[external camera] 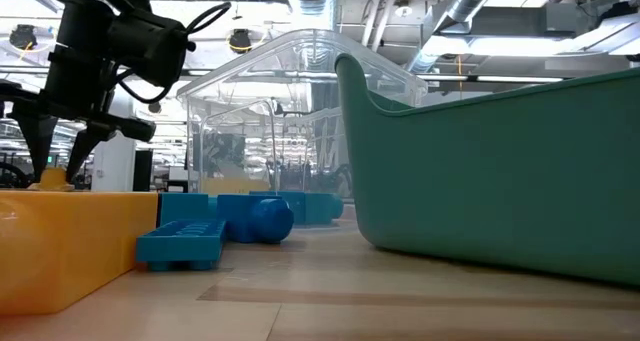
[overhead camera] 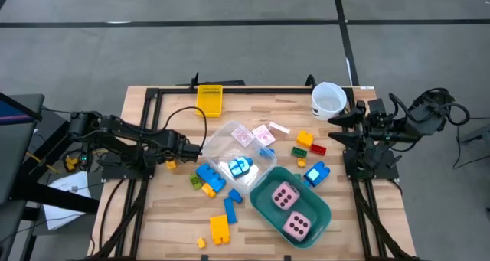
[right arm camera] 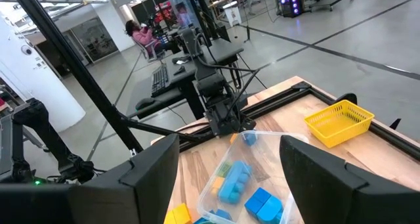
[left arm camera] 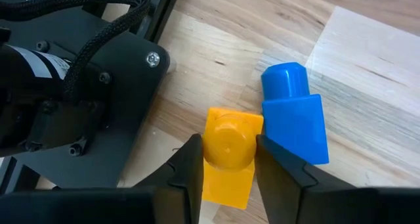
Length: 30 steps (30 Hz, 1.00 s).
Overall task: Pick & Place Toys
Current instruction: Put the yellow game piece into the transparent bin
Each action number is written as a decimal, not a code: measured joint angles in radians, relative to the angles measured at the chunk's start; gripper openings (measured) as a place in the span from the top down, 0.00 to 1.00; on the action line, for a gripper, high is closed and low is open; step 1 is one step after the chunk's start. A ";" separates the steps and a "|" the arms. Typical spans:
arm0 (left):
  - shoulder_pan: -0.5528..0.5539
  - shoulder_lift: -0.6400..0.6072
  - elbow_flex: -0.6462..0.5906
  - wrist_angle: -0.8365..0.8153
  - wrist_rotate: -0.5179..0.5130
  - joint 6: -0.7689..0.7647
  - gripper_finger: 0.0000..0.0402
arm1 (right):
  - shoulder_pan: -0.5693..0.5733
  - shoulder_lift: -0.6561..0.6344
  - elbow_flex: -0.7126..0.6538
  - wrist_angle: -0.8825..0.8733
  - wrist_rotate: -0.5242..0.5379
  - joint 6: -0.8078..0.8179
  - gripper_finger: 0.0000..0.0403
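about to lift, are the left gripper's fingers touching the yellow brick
Touching: in the left wrist view both fingers of the left gripper press the yellow brick sides, no gap.

Your left arm is reaching low across the table's left side, its left gripper (left arm camera: pixel 226 159) pinching a small yellow brick (left arm camera: pixel 228 153) between both fingers. Your right arm is sitting folded at the right edge, right gripper (overhead camera: pixel 337 127) hanging with fingers apart.

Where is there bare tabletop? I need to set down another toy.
Bare wood shows between the yellow basket and the white cup, and along the front edge left of the teal tub. The middle is crowded: the clear box, loose bricks and cards around it.
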 joint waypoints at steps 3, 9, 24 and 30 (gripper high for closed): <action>-0.019 0.000 0.006 -0.003 0.006 0.000 0.74 | 0.000 0.000 0.000 0.000 0.000 0.000 0.37; -0.075 -0.013 0.017 -0.010 0.066 0.054 0.74 | 0.000 0.000 0.000 0.000 0.000 0.000 0.37; -0.284 -0.190 0.017 0.014 0.114 0.075 0.75 | 0.000 0.000 0.000 -0.001 0.000 -0.008 0.37; -0.345 -0.198 0.017 0.127 0.114 0.075 0.75 | 0.000 0.000 0.000 -0.001 0.000 -0.008 0.37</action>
